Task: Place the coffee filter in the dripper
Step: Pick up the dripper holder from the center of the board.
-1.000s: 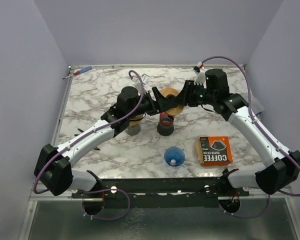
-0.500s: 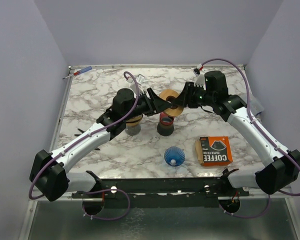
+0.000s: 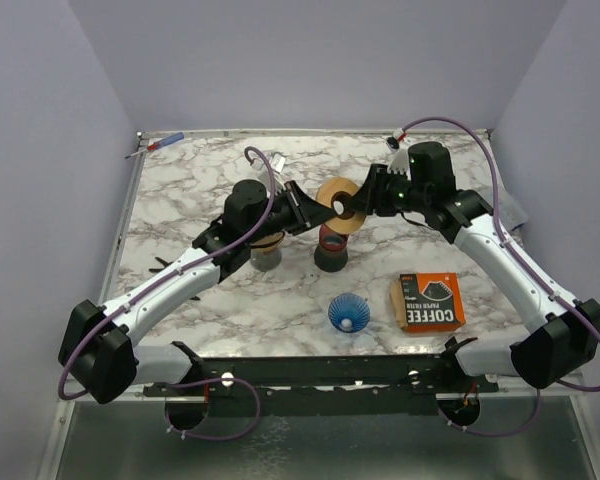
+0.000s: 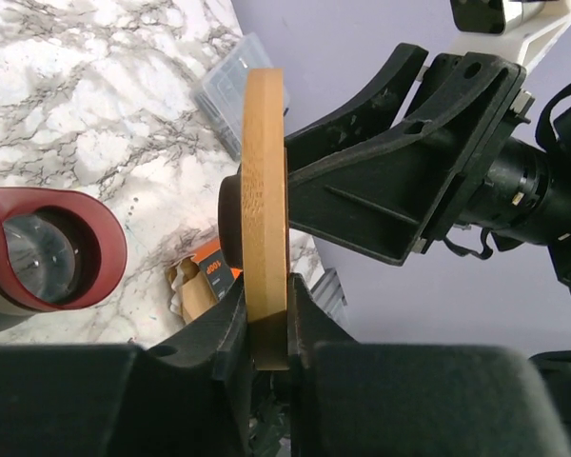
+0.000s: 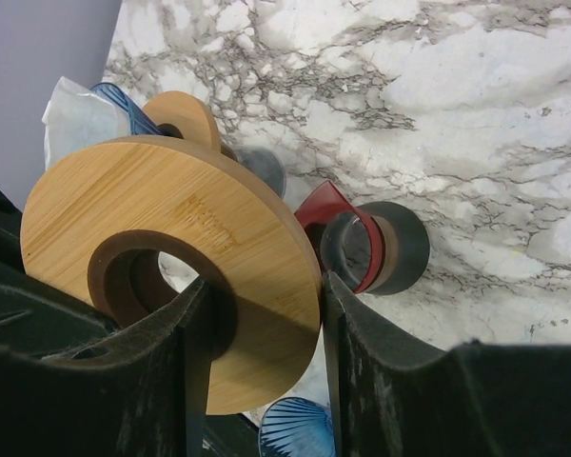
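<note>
Above the marble surface (image 3: pixel 180 190), a wooden disc (image 3: pixel 338 205) is held in the air between both arms. Its rim is pinched by the left tool (image 4: pixel 266 324); the disc is clamped from its hole to its outer edge by the right tool (image 5: pixel 266 290). The coffee filter box (image 3: pixel 428 301) is seen lying at the near right, with a blue ribbed cone (image 3: pixel 348 312) just beside it.
</note>
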`<control>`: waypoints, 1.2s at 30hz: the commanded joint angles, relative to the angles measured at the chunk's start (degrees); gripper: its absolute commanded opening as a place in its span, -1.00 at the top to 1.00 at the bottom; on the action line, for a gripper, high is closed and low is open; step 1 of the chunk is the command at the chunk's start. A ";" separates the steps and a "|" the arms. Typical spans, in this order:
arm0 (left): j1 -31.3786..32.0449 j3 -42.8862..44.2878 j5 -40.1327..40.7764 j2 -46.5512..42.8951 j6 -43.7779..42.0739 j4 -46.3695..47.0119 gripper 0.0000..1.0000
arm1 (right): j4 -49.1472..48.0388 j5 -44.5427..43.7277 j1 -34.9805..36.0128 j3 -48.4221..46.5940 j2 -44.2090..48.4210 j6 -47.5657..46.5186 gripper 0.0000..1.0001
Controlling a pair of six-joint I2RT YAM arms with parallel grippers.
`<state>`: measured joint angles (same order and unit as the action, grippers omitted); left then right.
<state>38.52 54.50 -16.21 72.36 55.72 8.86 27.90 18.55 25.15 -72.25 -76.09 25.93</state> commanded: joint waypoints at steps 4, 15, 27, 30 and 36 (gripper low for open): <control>-1.49 -1.58 0.39 -1.75 0.93 1.40 1.00 | -3.15 -1.57 0.26 0.59 1.03 1.10 0.57; -6.34 -1.47 -3.82 -2.18 -0.42 2.35 1.00 | -5.16 -1.22 -0.01 2.45 3.32 4.03 -0.99; -13.30 -2.64 -15.87 -7.05 -1.41 8.89 1.00 | -33.47 25.66 -6.93 13.61 6.16 21.34 -0.99; -13.55 -3.27 -19.05 -8.22 -0.34 12.58 1.00 | -41.29 29.74 -6.96 15.06 5.66 25.77 -0.96; -13.54 -4.09 -22.82 -8.96 1.59 17.59 1.00 | -53.63 33.79 -7.01 17.34 3.87 33.16 -0.88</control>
<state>25.12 51.18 -33.67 64.75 55.88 19.29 -12.32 46.04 18.26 -56.82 -71.07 51.72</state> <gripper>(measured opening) 0.156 0.962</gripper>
